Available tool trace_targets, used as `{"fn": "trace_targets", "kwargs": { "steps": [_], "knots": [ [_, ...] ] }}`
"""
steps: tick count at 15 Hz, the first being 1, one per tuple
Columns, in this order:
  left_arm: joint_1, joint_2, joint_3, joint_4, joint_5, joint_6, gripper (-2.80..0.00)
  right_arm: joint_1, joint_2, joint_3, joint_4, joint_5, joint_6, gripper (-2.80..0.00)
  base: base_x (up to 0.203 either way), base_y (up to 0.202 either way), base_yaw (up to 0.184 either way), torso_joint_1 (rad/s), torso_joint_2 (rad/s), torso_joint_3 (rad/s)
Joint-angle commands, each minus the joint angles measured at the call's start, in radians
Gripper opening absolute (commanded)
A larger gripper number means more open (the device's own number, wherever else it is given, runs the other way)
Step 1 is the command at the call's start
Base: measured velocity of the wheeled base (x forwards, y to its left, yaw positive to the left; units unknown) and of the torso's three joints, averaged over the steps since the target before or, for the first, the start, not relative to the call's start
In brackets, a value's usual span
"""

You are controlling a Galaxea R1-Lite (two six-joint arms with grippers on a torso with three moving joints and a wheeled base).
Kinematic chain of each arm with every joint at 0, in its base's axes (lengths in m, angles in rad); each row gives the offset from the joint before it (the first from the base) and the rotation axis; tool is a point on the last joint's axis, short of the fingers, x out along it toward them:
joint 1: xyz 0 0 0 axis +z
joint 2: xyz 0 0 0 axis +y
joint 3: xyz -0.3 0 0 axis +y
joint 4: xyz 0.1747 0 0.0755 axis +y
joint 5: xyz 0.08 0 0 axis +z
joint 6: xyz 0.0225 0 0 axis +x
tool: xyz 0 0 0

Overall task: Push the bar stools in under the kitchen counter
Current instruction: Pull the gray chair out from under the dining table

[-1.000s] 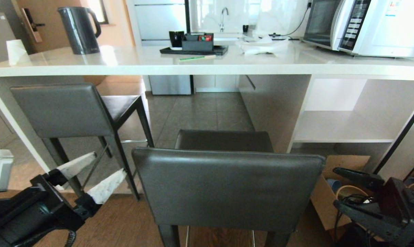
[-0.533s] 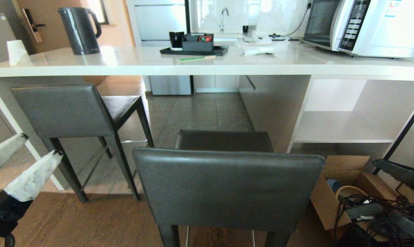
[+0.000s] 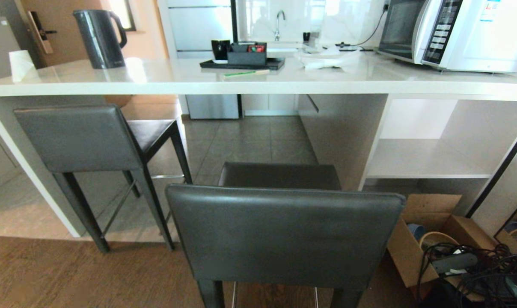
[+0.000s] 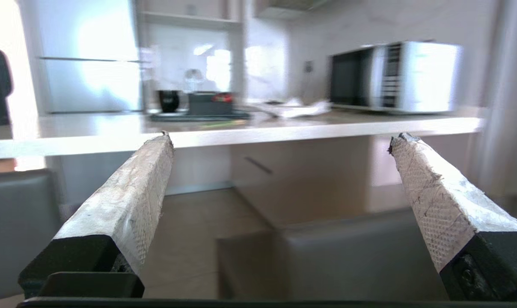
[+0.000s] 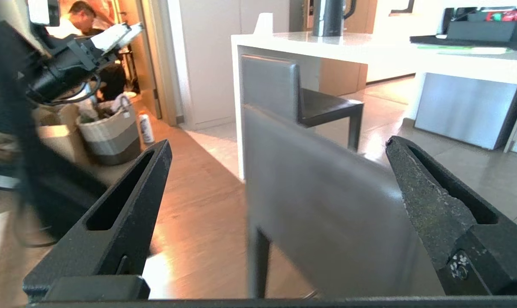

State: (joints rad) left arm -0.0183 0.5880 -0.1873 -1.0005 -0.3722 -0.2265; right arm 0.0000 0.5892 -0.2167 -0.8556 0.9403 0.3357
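Nearest to us is the near stool (image 3: 284, 239), standing out on the wood floor with its backrest turned toward us and its seat pointing at the counter (image 3: 258, 81). The backrest's long axis runs side to side, parallel to the counter's front edge, so we judge a straight push on it would send the seat under the slab.

Neither arm shows in the head view. In the left wrist view our left gripper (image 4: 280, 141) has its taped fingers (image 4: 130, 192) spread wide, with nothing between them and nothing touching them. The near stool's backrest lies ahead of and below the tips, toward the right finger's side, apart from both.

In the right wrist view our right gripper (image 5: 280, 149) is also spread wide and empty. Here the same backrest sits just ahead between the black fingers (image 5: 434, 201), seen at an angle, close but not touching. From the wrist views the right gripper looks the nearer of the two to that backrest, though we cannot be sure.

Beyond the fingers, the far stool (image 3: 91, 141) stands at the counter's left end beside the white side leg, its seat partly under the slab and its backrest outside the edge. It is well apart from both grippers.

Farther still, the counter carries a kettle (image 3: 99, 37), a tray (image 3: 242, 62) and a microwave (image 3: 455, 32).
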Motion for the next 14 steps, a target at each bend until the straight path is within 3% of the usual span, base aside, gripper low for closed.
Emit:
{"fn": "trace_targets", "kwargs": {
  "steps": [1, 3, 6, 8, 11, 14],
  "knots": [
    [0.006, -0.19, -0.051, 0.196, -0.033, -0.016, 0.0, 0.0, -0.239, -0.085, 0.353, 0.007, 0.001, 0.0, 0.0, 0.0, 0.0, 0.0, 0.0, 0.0],
    [0.04, -0.31, -0.135, 0.44, -0.065, -0.031, 0.0, 0.0, -0.335, -0.144, 0.486, 0.004, 0.002, 0.0, 0.0, 0.0, 0.0, 0.0, 0.0, 0.0],
    [0.057, -0.361, -0.168, 0.502, -0.088, -0.047, 0.0, -0.002, -0.418, -0.16, 0.555, 0.001, 0.002, 0.0, 0.0, 0.0, 0.0, 0.0, 0.0, 0.0],
    [0.038, -0.414, -0.201, 0.551, -0.151, -0.06, 0.0, -0.002, -0.475, -0.195, 0.635, 0.001, 0.002, 0.0, 0.0, 0.0, 0.0, 0.0, 0.0, 0.0],
    [0.027, -0.481, -0.319, 0.744, -0.189, -0.08, 0.0, 0.0, -0.534, -0.308, 0.786, 0.002, 0.002, 0.0, 0.0, 0.0, 0.0, 0.0, 0.0, 0.0],
    [0.022, -0.563, -0.347, 0.875, -0.209, -0.088, 0.0, 0.0, -0.578, -0.332, 0.865, 0.006, 0.002, 0.0, 0.0, 0.0, 0.0, 0.0, 0.0, 0.0]
  ]
}}
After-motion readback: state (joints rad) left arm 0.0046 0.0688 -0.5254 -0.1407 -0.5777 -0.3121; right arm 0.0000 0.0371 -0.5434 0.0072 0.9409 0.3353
